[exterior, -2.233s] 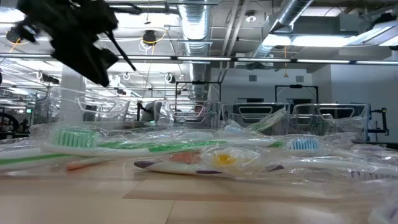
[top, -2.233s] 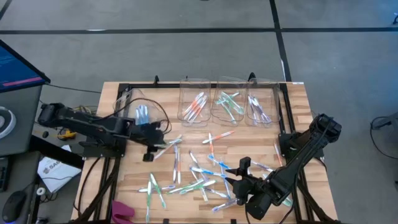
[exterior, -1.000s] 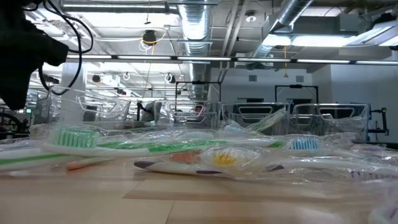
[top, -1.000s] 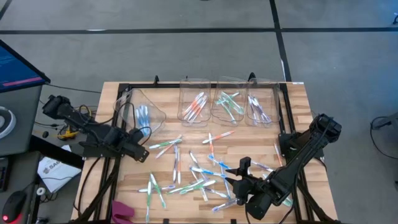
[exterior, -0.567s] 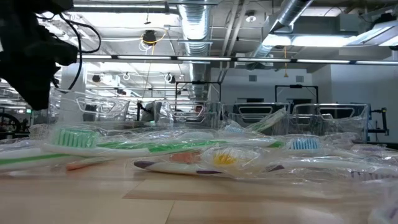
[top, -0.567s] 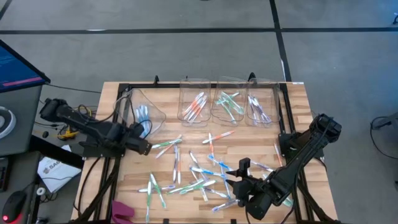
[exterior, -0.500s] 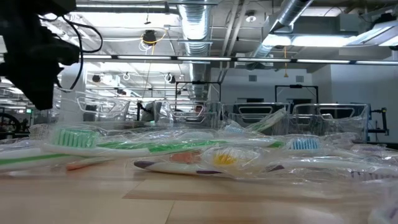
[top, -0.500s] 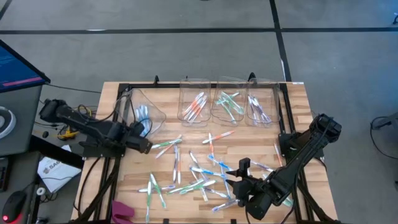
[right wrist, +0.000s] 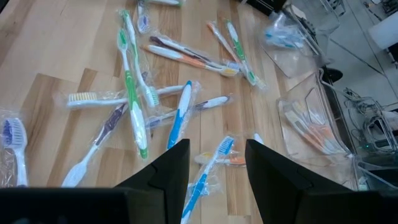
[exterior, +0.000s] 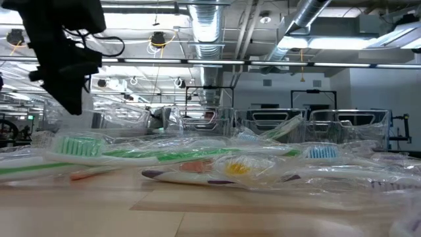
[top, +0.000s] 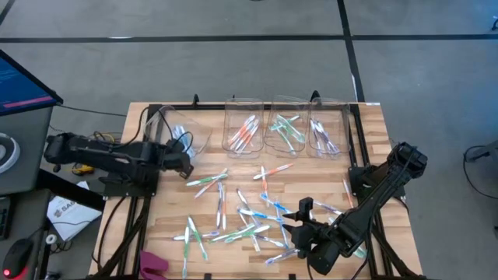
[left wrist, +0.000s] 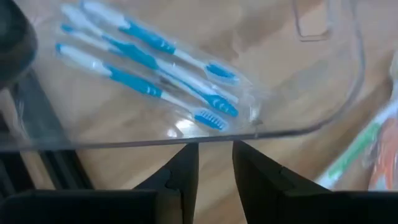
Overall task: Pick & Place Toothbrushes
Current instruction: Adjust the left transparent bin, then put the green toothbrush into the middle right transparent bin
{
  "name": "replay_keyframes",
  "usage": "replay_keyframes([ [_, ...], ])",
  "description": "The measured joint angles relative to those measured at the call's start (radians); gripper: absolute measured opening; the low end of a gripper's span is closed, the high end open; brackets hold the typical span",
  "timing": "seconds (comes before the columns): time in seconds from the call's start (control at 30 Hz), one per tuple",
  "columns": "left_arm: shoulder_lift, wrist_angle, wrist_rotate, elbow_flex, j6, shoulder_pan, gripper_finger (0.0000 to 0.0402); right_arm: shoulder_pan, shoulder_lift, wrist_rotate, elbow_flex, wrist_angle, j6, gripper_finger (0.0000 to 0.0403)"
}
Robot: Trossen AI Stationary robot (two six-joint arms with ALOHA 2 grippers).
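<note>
Four clear bins [top: 253, 124] are lined along the table's [top: 366, 140] far edge. The leftmost bin [left wrist: 323, 68] is tipped and three blue toothbrushes [left wrist: 149, 68] are seen inside it; orange-accented, green and purple ones are sorted into the other three. Roughly twenty wrapped toothbrushes [top: 249, 214] are scattered mid-table. The left gripper [top: 185, 162] is held at the tipped bin's rim, fingers [left wrist: 183, 177] slightly parted, gripping the rim. The right gripper [top: 294, 225] is parked over the near-right pile, fingers [right wrist: 171, 165] spread, empty.
</note>
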Motion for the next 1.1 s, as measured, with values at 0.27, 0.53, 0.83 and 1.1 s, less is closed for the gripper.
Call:
replay_keyframes([
  [0.27,0.000,0.208,-0.002,0.000,0.222,0.115,0.0092,0.000,0.000,0.000,0.000,0.000,0.000,0.0150],
  [0.53,0.000,0.216,0.148,0.000,0.278,0.132,0.0092,0.000,0.000,0.000,0.000,-0.003,0.000,0.0150],
  [0.83,0.000,0.216,0.204,0.000,0.279,0.035,0.0092,0.000,0.000,0.000,0.000,-0.002,0.000,0.0150],
  [1.1,0.000,0.220,0.201,0.000,0.279,-0.026,0.0092,0.001,0.000,0.000,0.000,-0.002,0.000,0.0150],
])
